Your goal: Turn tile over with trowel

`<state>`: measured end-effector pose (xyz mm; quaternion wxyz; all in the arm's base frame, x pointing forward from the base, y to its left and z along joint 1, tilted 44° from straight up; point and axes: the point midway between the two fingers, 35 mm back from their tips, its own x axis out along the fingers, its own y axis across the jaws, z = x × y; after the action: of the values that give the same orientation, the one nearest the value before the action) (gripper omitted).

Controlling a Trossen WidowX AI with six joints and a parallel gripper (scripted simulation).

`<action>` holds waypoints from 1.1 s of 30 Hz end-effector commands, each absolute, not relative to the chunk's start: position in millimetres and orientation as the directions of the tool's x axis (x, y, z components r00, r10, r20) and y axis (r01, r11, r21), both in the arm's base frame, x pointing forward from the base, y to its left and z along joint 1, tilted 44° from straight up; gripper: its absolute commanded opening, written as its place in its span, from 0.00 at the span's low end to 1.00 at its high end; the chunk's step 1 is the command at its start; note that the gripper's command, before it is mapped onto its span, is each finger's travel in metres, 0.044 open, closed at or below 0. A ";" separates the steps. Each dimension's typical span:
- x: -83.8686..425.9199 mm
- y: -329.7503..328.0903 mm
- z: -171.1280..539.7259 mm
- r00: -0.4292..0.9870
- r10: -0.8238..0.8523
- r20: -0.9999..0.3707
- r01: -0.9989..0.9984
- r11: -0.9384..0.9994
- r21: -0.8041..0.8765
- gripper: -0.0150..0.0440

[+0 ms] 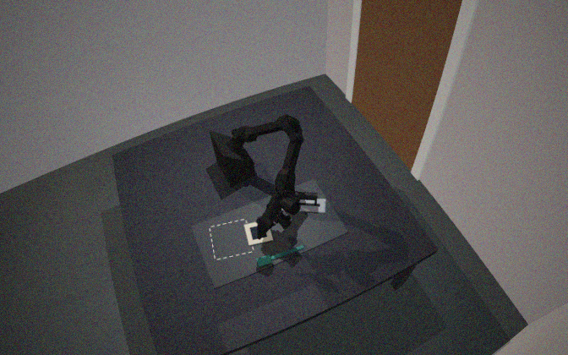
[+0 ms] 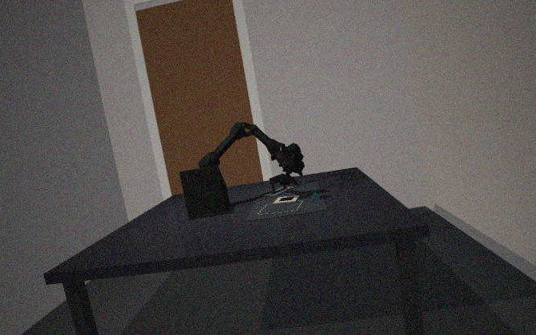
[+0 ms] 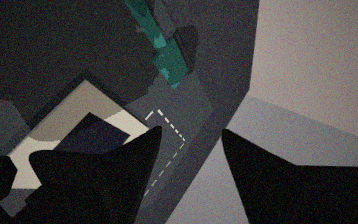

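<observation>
Tile with a cream border and a dark square centre (image 1: 250,238) (image 2: 286,199) (image 3: 91,131) lies flat on the grey mat (image 1: 229,270) (image 2: 316,207) (image 3: 192,107), mostly outside the white dashed outline (image 1: 234,257) (image 2: 277,213) (image 3: 171,124) and lapping over 1 side of it. I have the 2 black fingers of my gripper (image 1: 273,226) (image 2: 295,171) (image 3: 192,130) open, apart from each other, with nothing between them. From the top, part of the gripper covers the tile; I can't tell whether they touch. Near the tile lies the small teal trowel (image 1: 282,254) (image 2: 317,193) (image 3: 172,61), out of my grip, its blade over the mat and its handle reaching along the mat's edge. My black arm (image 1: 293,152) (image 2: 227,142) bends over the dark surface (image 1: 162,198) (image 2: 157,245). At the mat's other end sits a white rectangular plate (image 1: 322,205) with a black frame above it.
</observation>
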<state>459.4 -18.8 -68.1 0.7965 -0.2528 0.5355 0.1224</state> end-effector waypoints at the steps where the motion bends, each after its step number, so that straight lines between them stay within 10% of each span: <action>1: 459.0 3.3 -47.3 0.384 0.024 -0.923 -0.537 0.819 -0.202 0.71; 33: 361.1 148.1 132.6 0.026 0.700 -0.714 -0.832 0.412 0.373 0.71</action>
<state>362.5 145.5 131.5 0.7143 -0.0745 0.4478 0.5326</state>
